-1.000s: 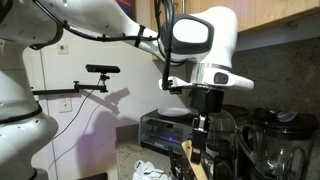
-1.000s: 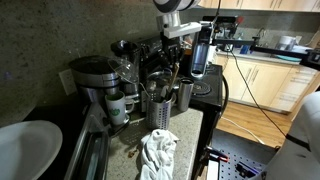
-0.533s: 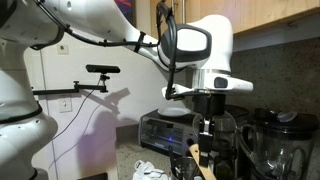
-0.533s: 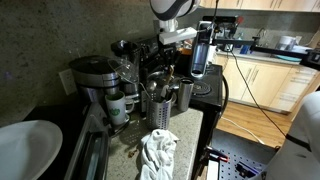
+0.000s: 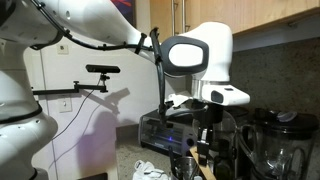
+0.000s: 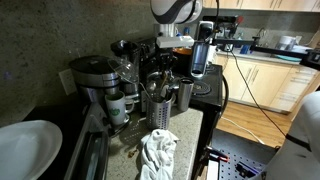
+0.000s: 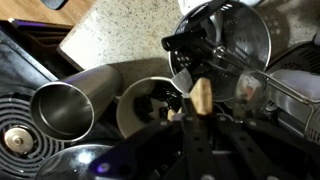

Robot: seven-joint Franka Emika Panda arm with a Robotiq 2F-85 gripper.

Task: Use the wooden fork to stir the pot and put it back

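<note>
The gripper [image 7: 200,120] is pinched on the wooden fork [image 7: 201,95]. In the wrist view a tan end of it pokes out from between the two fingers, and in an exterior view the fork [image 5: 196,150] hangs a little tilted below the wrist. That end hovers over the rim of the middle cream-coloured mug [image 7: 128,100], which has dark utensils standing in it. An empty-looking steel cup [image 7: 58,108] stands just beside the mug, and the larger steel vessel beyond, which is the perforated utensil holder, has a black utensil [image 7: 192,45] lying across its mouth. These stand together about midway along the countertop [image 6: 192,138], between its wall-side edge and its open edge, while a crumpled white cloth [image 6: 157,152] lies nearer the camera-end edge. The fork is in hand and its head is down in the holder, not in the pot, so this looks like the return after the stir — though the first lift out of the holder would look much the same. If it is the return, the next move is to settle the fork in the holder and let go, with the pinch kept firm until then, since a slim flat handle could pivot between the fingers
</note>
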